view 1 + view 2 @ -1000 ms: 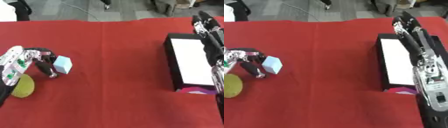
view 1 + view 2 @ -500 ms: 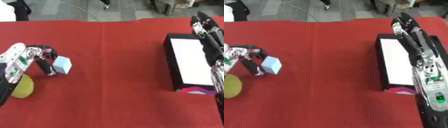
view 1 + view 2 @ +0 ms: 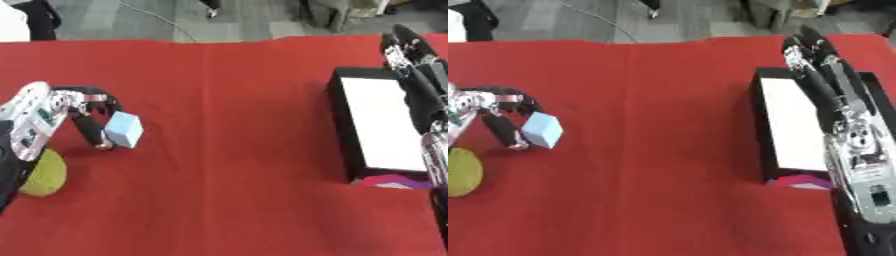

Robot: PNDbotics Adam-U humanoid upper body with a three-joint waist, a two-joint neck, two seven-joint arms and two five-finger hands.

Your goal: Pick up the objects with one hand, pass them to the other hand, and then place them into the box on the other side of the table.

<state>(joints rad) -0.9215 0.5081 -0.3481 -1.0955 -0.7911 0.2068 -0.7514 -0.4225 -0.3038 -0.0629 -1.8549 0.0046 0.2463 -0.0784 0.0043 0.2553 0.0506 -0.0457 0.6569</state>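
Left hand (image 3: 61, 112) at nine o'clock is open at a pale blue cube (image 3: 123, 129); right hand (image 3: 833, 92), fingers straight, hovers over the black box (image 3: 344, 118) at three o'clock

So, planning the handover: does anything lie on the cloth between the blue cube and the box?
Nothing visible does. The left hand is open at the blue cube; only bare red cloth reaches the box.

Red table (image 3: 236, 100) with black box (image 3: 785, 125), yellow-green ball (image 3: 42, 172).
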